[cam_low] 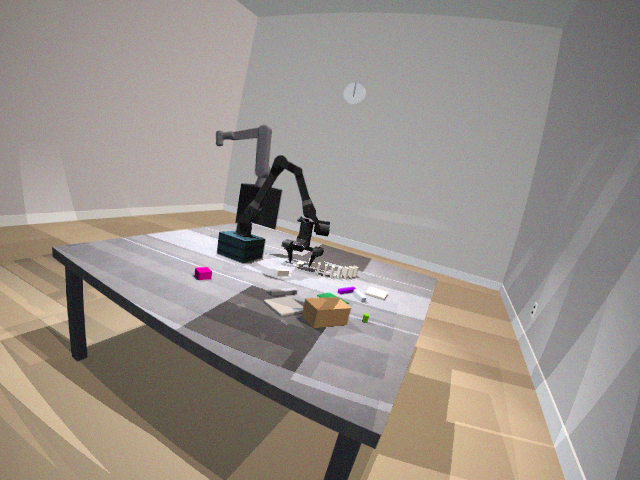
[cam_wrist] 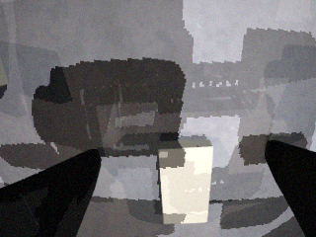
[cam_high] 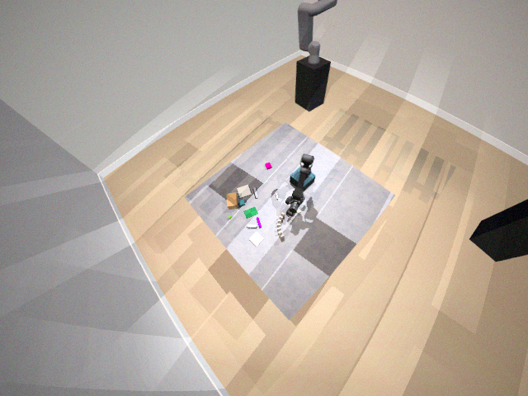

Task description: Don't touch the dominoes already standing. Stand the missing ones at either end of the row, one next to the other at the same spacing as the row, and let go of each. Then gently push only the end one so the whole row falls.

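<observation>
A curved row of several cream dominoes stands upright on the table. A loose cream domino lies flat, apart from the row; in the exterior view it is small and partly hidden by the fingers. My gripper is open and points down low over the loose domino, near the row's end on the arm's side. In the wrist view the domino shows between and below the wide-spread fingertips, with a gap on either side. Whether the fingertips touch the table is unclear.
An orange box, a purple bar, a white cylinder, a white square piece and a green piece lie to one side of the row. A magenta cube is farther off.
</observation>
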### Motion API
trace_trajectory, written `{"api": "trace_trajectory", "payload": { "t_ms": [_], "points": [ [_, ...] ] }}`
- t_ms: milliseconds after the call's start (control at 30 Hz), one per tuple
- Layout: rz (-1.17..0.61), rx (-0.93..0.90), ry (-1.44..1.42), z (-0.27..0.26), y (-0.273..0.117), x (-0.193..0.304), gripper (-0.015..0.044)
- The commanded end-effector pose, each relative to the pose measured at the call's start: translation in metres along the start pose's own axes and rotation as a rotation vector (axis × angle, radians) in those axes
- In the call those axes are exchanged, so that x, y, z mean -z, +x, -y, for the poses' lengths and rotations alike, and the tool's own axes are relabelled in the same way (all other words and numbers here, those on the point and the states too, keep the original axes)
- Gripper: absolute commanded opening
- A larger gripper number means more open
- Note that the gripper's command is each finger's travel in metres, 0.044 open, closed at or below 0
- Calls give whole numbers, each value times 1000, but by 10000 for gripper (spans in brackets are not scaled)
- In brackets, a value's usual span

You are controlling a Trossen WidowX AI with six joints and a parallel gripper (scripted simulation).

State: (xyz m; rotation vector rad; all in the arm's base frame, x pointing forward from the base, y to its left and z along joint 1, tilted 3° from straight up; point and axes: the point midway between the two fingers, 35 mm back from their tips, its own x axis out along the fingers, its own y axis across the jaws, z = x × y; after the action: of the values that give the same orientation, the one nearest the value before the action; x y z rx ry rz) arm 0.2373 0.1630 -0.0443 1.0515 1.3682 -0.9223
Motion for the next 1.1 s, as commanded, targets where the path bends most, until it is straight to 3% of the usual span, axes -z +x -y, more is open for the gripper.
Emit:
{"api": "trace_trajectory", "payload": {
  "t_ms": [0,400,767,1067],
  "points": [
    [5,3,4,1,2,-1,414],
    [5,3,4,1,2,-1,107],
    [5,3,4,1,-6,-1,107],
    [6,1,4,-4,-116,-6,107]
  ]
}}
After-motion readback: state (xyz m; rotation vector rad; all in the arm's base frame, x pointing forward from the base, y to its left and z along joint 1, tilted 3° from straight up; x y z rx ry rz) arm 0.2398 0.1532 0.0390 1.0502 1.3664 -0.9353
